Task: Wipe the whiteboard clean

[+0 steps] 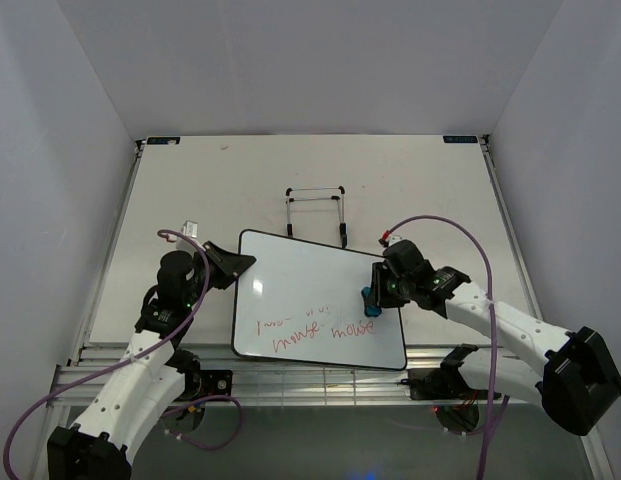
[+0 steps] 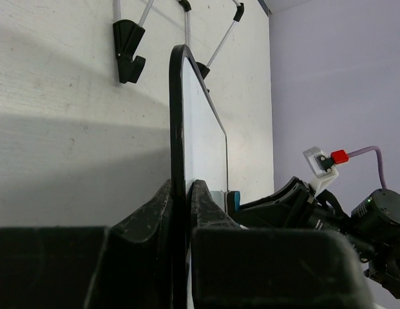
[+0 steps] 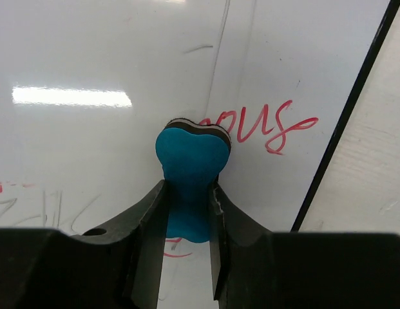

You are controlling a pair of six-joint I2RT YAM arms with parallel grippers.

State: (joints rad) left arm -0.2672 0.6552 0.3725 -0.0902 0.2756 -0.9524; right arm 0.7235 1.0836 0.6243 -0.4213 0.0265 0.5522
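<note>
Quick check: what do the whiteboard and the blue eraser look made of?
Whiteboard: smooth, glossy white coated surface that mirrors a light strip; the thin black rim is probably plastic. Eraser: matte blue body, likely foam or soft plastic, with a darker layered pad at its board end, possibly felt.

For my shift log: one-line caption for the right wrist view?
Right gripper holds the blue eraser on the whiteboard, beside red writing.

Lower red writing (image 1: 315, 333) read "mouse mouse" from above, eraser (image 3: 190, 161) hid a red word's start, board (image 2: 176, 129) stood edge-on at left wrist, face unreadable, stand (image 2: 127, 48) was cut by top edge.
</note>
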